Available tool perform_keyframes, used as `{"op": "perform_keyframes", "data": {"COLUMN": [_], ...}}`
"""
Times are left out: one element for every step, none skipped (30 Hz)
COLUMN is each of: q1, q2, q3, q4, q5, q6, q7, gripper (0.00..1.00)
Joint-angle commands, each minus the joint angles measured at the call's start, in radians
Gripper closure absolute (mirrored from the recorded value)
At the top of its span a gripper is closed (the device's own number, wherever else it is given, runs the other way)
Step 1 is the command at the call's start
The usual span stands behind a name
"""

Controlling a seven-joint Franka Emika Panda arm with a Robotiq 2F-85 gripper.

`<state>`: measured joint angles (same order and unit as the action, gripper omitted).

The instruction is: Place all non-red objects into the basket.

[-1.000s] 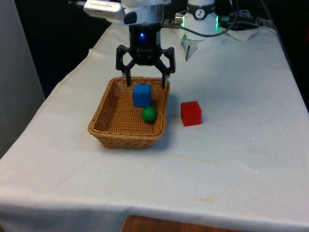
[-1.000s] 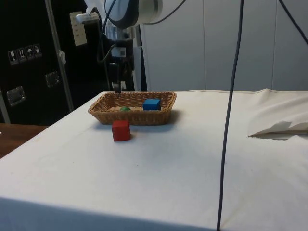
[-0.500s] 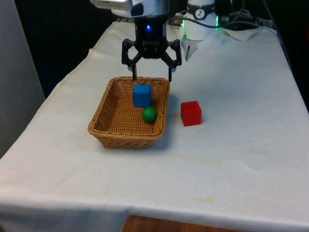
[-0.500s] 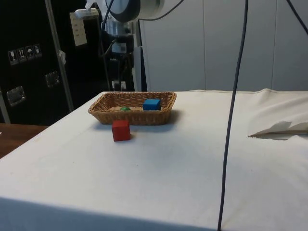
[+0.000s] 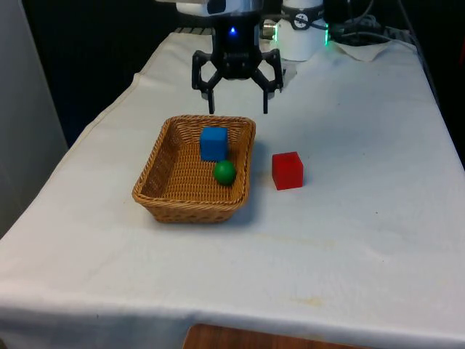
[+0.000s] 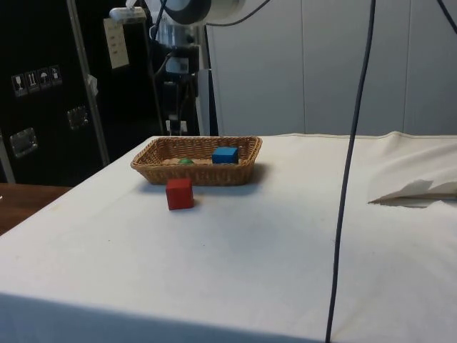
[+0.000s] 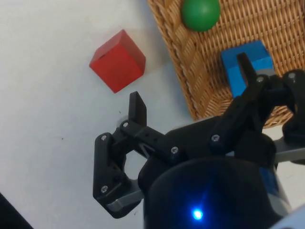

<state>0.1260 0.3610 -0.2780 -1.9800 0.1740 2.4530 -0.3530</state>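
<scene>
The gripper point(image 5: 237, 109) hangs empty with fingers spread above the basket point(image 5: 156, 190), where the blue cube point(image 5: 213, 143) and green ball point(image 5: 224, 172), probably light and stiff, lie; the ball may roll.

I had the arm point(image 5: 218, 6) reaching forward over the table's far end, wrist turned straight down. The gripper point(image 5: 237, 109) hung in the air with its two black fingers point(image 5: 211, 102) spread wide apart and pointing downward, nothing held between them. In the wrist view the gripper point(image 7: 190, 90) looked just as open.
</scene>
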Motion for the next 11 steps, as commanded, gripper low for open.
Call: {"op": "perform_keyframes", "data": {"q1": [0.000,0.001,0.001,0.000,0.000,0.000,0.000,0.000,-0.001,-0.002,0.001], "q2": [-0.004,-0.014,-0.017,-0.020,-0.023,-0.025,-0.026,-0.028,-0.027,-0.027,-0.022], "q3": [0.001,0.005,0.006,0.008,0.009,0.011,0.012,0.013,0.014,0.015,0.010], "q4": [-0.003,-0.012,-0.015,-0.017,-0.020,-0.022,-0.023,-0.024,-0.024,-0.023,-0.019], "q5": [0.000,0.002,0.003,0.003,0.003,0.004,0.004,0.005,0.007,0.008,0.000], "q6": [-0.001,-0.003,-0.003,-0.003,-0.003,-0.003,-0.003,-0.002,-0.003,-0.003,-0.001], "q7": [-0.001,-0.006,-0.007,-0.008,-0.010,-0.011,-0.012,-0.014,-0.016,-0.017,-0.009], "gripper": [0.00,0.00,0.00,0.00,0.00,0.00,0.00,0.00,0.00,0.00,0.00]}}
